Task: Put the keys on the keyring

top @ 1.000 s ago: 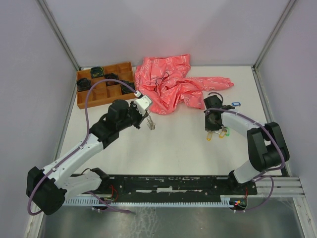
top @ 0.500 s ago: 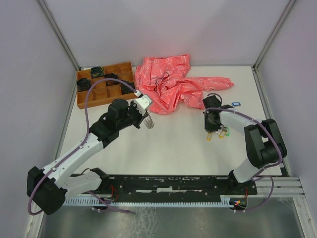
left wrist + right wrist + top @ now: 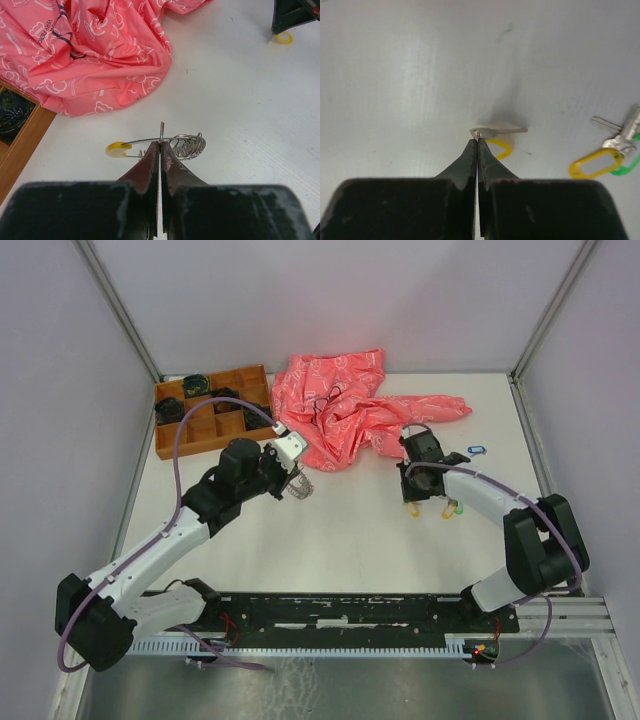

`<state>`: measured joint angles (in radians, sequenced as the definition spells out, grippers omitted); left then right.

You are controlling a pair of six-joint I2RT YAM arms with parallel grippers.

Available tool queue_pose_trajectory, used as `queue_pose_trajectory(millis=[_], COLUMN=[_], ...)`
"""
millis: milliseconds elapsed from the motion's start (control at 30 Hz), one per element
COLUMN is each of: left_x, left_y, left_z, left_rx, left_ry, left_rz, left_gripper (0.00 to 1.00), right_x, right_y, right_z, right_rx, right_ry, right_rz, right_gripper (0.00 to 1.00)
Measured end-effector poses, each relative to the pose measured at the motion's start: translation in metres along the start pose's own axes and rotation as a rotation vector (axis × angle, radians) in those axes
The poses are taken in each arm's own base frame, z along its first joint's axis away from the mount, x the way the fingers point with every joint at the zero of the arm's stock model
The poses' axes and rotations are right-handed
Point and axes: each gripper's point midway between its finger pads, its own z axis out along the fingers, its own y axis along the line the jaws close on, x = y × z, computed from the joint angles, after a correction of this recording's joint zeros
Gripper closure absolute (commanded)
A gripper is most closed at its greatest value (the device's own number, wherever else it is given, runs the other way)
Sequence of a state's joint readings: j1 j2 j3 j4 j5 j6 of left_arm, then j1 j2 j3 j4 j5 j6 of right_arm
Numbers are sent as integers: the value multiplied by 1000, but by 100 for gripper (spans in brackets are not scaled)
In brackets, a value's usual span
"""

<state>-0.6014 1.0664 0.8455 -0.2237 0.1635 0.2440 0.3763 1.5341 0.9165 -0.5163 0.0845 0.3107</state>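
Note:
My left gripper (image 3: 160,144) is shut on the thin wire of the keyring (image 3: 190,146), a silvery coil with a yellow segment (image 3: 116,149), held well above the white table. From above, that left gripper (image 3: 297,480) is left of centre. My right gripper (image 3: 477,140) is shut on the head of a silver key (image 3: 497,131); its yellow tag (image 3: 499,149) hangs under it, a little off the table. In the top view the right gripper (image 3: 414,502) is right of centre. More keys (image 3: 619,141) with yellow (image 3: 592,164) and green tags lie to its right.
A crumpled pink cloth (image 3: 345,410) covers the back middle of the table. An orange wooden tray (image 3: 212,418) with dark coiled bundles stands at the back left. A blue-tagged key (image 3: 476,450) lies near the right wall.
My right gripper has closed on the yellow-tagged key and moved it left and back, away from the other keys. The left gripper with the keyring has barely shifted.

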Motion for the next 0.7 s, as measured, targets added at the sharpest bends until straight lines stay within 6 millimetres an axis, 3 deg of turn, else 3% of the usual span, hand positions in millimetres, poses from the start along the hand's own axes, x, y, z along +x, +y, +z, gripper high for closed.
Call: queue_pose_trajectory(millis=[133,300,500,700], left_x=[1,0,-5,-10], left_y=[0,0,1,3], left_z=[0,-2,-6,-9], left_rx=[1,-1,-6,-17], left_ry=[4,-1,-18,-39], left_rz=[-1,0,3,4], left_gripper=[97,97,97,97], right_x=[-6,10,22,37], right_y=[52,106,137,139], right_z=[-9,-14,-14,-4], right_rx=[-177,-375,-479,-470], right_ry=[-71,-110,-131,-81], right_rz=[-121,-256,-348,-368], right_gripper=[99,99,97,95])
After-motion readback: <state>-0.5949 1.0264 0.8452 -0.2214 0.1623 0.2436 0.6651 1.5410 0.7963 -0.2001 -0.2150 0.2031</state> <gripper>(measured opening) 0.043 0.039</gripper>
